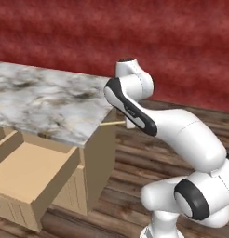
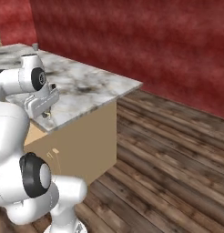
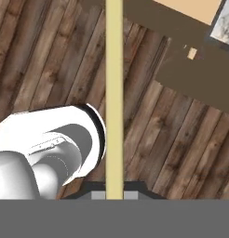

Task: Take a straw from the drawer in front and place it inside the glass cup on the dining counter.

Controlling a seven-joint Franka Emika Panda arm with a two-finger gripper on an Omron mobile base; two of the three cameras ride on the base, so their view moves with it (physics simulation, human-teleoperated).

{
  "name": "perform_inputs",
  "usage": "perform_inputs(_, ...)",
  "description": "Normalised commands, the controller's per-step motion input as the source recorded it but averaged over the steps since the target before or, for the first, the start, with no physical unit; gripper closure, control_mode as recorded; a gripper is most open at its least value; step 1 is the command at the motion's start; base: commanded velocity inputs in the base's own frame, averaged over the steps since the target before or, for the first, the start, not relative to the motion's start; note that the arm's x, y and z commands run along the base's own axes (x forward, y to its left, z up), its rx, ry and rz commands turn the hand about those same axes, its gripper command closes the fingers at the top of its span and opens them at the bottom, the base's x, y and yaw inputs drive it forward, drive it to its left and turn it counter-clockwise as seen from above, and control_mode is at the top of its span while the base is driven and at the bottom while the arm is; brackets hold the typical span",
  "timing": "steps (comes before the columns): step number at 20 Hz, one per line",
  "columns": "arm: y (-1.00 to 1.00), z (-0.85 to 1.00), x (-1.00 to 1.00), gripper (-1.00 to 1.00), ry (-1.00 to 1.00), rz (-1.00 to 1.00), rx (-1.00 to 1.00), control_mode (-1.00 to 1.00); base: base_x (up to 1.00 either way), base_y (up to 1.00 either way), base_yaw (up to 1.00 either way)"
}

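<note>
The gripper (image 3: 114, 195) is closed on the straw (image 3: 114, 93). In the hand view the straw runs out from between the fingertips, across the gripper's own line of sight, so its long axis is across the gripper, not in line with it. Beyond it lies the wood floor (image 3: 51, 56), so the hand points down beside the counter.

In the left base view the straw (image 1: 112, 123) shows as a thin pale line just beside the counter's near corner, lying close to level and pointing toward the counter (image 1: 46, 100). The hand sits off that corner, outside the slab edge. Below and to the left, the drawer (image 1: 35, 179) stands open.

In the right base view the gripper (image 2: 45, 111) is at the counter's near edge. A small grey object, probably the cup (image 2: 35, 46), stands at the far end of the slab, well apart from the hand.

Judgement: the carry runs along the slab toward the cup, and the straw must be turned upright, free end down, before entry.
</note>
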Motion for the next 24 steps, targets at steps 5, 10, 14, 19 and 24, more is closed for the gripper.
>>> perform_inputs(5, 0.0, 0.0, 0.0, 1.0, 0.0, 0.0, 0.0, 1.0, 0.76, -1.0, 0.0)
perform_inputs(10, 0.0, 0.0, 0.0, 1.0, 0.0, 0.0, 0.0, 1.0, 1.0, -1.0, 0.1)
perform_inputs(14, 0.0, 0.0, 0.0, 1.0, 0.0, 0.0, 0.0, 1.0, 1.0, -1.0, 0.22)
perform_inputs(19, 0.0, 0.0, 0.0, 1.0, 0.0, 0.0, 0.0, 1.0, 1.0, -1.0, 0.25)
perform_inputs(24, 0.0, 0.0, 0.0, 1.0, 0.0, 0.0, 0.0, 1.0, 0.98, -1.0, 0.23)
